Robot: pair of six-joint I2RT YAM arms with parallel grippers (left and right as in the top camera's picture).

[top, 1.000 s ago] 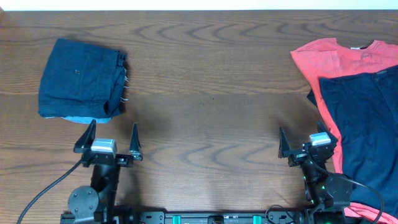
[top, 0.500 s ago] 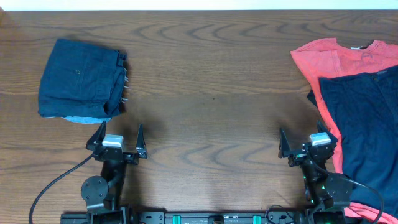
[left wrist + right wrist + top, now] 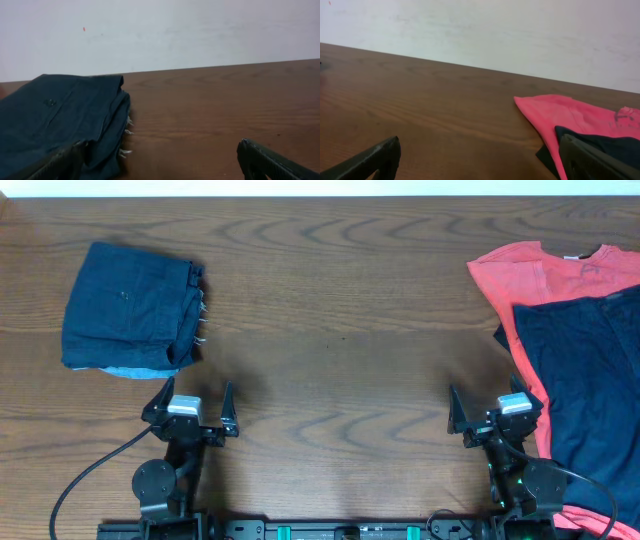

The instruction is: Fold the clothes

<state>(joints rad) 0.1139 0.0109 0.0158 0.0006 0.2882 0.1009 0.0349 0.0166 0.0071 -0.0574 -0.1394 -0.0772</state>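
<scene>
A tiny dark mark (image 3: 625, 116) by the neck of the coral-red soft T-shirt (image 3: 535, 275) is too blurry to read. The shirt lies at the right edge of the brown wooden counter (image 3: 340, 320), cut off, under a spread dark navy-blue garment (image 3: 585, 380). A folded navy-blue pile (image 3: 130, 305) with frayed threads sits near the far left corner. The left pincer (image 3: 197, 392) and the right pincer (image 3: 483, 395) stand wide, holding nothing, by the front edge.

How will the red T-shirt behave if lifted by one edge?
Probably floppy: the T-shirt lies flat and thin on the table, so it should drape and sag. The dark garment overlaps it, so a pull would likely drag that along or bunch the shirt.
</scene>
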